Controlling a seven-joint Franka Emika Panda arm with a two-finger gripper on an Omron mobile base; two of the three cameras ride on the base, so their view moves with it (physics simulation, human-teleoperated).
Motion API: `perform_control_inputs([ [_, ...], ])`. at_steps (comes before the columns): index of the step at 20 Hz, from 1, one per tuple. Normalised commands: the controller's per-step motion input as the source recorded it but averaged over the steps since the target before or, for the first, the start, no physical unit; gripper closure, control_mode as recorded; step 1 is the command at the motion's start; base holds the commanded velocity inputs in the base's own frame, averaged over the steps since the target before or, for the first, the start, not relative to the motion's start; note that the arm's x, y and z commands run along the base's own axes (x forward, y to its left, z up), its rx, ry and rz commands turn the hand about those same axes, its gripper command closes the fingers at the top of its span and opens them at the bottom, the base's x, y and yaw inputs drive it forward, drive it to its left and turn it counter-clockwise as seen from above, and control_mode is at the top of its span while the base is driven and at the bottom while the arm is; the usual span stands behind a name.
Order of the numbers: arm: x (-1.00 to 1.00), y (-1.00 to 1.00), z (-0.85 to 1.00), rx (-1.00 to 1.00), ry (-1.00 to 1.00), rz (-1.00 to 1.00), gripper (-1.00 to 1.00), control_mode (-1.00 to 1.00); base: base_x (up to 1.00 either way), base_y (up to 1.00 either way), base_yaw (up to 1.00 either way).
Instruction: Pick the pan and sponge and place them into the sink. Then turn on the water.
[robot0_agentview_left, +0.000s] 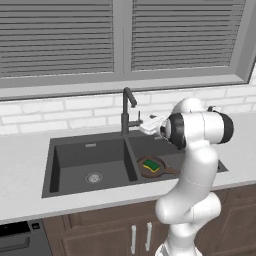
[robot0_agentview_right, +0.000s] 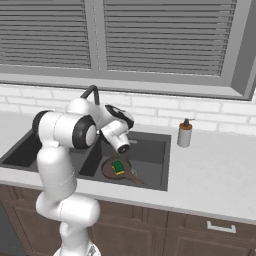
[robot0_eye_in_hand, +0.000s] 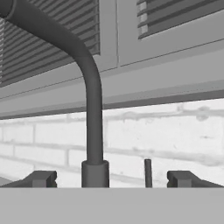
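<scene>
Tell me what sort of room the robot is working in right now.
A simulated home kitchen, most likely. A dark double-basin sink is set into a pale counter, with a gooseneck faucet behind it, wooden cabinets below, and a blinded window over white brick tile.

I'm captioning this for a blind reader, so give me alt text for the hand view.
A dark gooseneck faucet rises close ahead, between the open claw's two dark fingertips, and curves off toward the upper left. A thin dark lever stands upright just right of its base. Behind are a white brick wall and a grey window sill with slatted blinds above.
</scene>
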Motion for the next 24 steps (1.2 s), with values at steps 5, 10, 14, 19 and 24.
perform_control_inputs([
  [5, 0.44, 0.02, -0.09, 0.0, 0.0, -0.01, -1.0, -1.0, 0.0, 0.0, 0.0],
  [10, 0.45, 0.01, -0.1, 0.0, 0.0, -0.01, -1.0, -1.0, 0.0, 0.0, 0.0],
  [14, 0.44, 0.01, -0.11, 0.0, 0.0, -0.01, -1.0, -1.0, 0.0, 0.0, 0.0],
  [19, 0.42, 0.08, -0.13, 0.0, 0.0, -0.02, -1.0, -1.0, 0.0, 0.0, 0.0],
  [24, 0.43, 0.07, -0.15, 0.0, 0.0, -0.02, -1.0, -1.0, 0.0, 0.0, 0.0],
])
